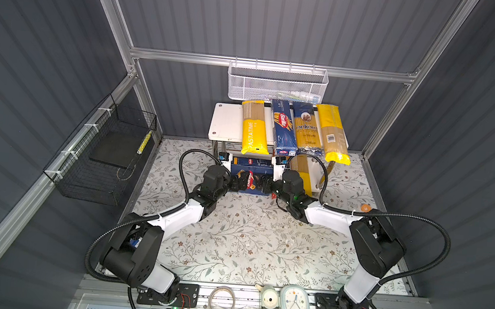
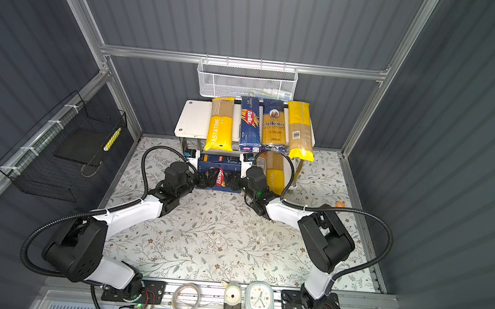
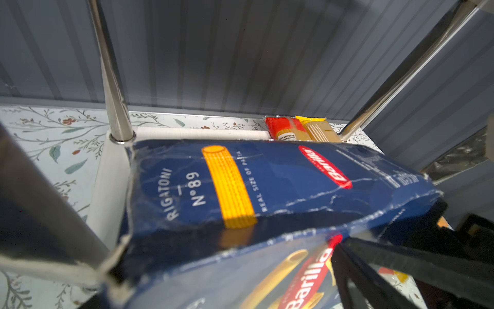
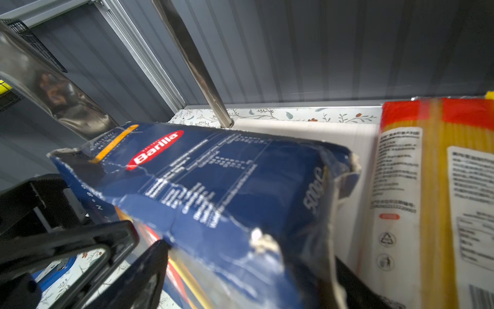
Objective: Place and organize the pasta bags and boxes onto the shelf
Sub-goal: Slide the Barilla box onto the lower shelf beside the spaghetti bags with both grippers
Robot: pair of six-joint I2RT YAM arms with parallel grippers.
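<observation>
On the floral surface (image 1: 247, 239), both arms are being stretched toward the shelf (image 1: 227, 122). The left fingers (image 1: 235, 185) and the right fingers (image 1: 265, 184) are being held closed on the rigatoni box (image 1: 252, 168). The box is being clamped between each pair. The box is being propped, tilted, at the front of the lower tier. Beside it, on that tier's right side, the red-ended bag (image 3: 284, 128) and the lower PASTATIME bag (image 1: 300, 169) are being carried. On the upper tier, the upper PASTATIME bag (image 1: 254, 131), spaghetti box (image 1: 283, 127), ankara bag (image 1: 306, 130) and barcode-labelled bag (image 1: 333, 135) are being carried side by side, their near ends overhanging.
</observation>
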